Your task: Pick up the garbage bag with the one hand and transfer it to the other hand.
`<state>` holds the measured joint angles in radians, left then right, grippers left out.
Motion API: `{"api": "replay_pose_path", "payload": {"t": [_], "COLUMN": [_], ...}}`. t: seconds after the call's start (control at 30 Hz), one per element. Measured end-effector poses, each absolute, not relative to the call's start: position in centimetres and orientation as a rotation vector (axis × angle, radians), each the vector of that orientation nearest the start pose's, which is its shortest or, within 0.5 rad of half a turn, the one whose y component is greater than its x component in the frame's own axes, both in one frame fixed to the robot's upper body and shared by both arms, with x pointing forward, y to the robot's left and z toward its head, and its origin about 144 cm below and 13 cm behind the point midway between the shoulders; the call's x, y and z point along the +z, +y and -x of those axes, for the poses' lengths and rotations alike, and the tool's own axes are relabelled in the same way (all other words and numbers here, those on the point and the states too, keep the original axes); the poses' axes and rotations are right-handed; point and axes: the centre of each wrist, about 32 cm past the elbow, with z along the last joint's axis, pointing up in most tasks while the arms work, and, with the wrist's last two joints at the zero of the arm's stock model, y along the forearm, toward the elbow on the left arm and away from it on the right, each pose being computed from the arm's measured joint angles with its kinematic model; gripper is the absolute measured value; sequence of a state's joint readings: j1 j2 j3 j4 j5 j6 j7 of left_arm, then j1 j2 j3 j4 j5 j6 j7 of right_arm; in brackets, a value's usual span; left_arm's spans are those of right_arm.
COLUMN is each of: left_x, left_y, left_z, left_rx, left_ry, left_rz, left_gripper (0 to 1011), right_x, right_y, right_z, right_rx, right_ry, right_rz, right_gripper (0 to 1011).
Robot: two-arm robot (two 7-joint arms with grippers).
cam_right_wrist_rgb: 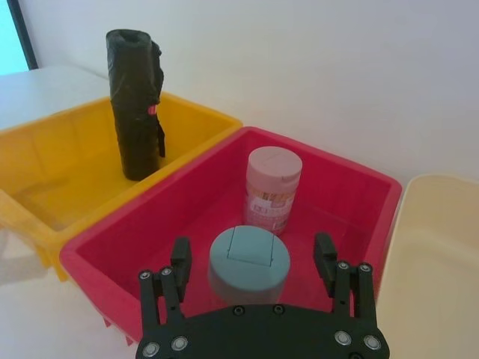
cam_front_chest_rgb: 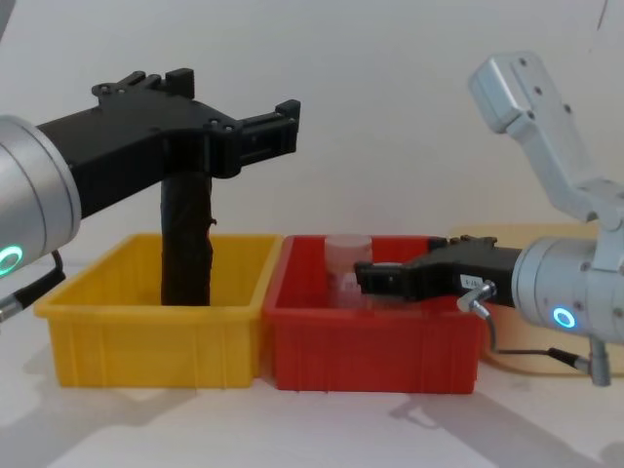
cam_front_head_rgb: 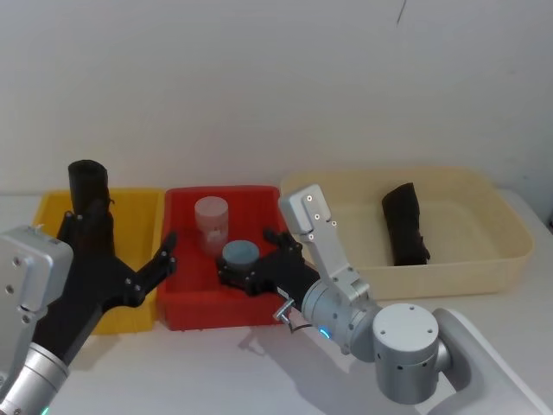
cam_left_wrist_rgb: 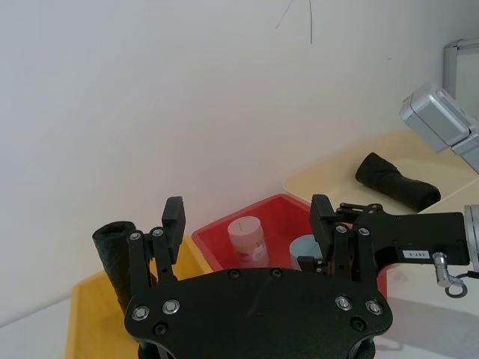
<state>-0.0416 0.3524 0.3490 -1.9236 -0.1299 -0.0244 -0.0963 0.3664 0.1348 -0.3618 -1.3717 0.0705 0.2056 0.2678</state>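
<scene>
— White wall behind, white surface (cam_front_head_rgb: 216,363) below. What sits on it?
— Three bins. The garbage bag (cam_right_wrist_rgb: 135,105) stands upright in the yellow bin (cam_right_wrist_rgb: 45,172).
— Is any hand holding it?
— No. The left hand (cam_front_chest_rgb: 229,107) hangs open above the yellow bin, near the bag. The right hand (cam_right_wrist_rgb: 254,262) is open over the red bin (cam_right_wrist_rgb: 187,209).
— So what's left?
— All of it: grab, then pass.
</scene>
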Motion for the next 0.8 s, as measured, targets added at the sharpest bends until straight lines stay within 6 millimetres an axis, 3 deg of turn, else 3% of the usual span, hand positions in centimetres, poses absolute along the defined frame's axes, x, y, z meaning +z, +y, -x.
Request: {"api": "replay_pose_path", "payload": {"t": [0.8], "left_x": [124.02], "left_y": [19.19], "left_z": [-43.29], "left_rx": [1.040], "left_ry": [-0.360], "left_rz": [0.102], "left_gripper": [1002], "right_x": [119.23], "right_y": [-16.01], "right_z": [-54.99], "right_rx": [-1.007], "right_ry": [0.004], "right_rz": [0.221], "right_gripper": [1001]}}
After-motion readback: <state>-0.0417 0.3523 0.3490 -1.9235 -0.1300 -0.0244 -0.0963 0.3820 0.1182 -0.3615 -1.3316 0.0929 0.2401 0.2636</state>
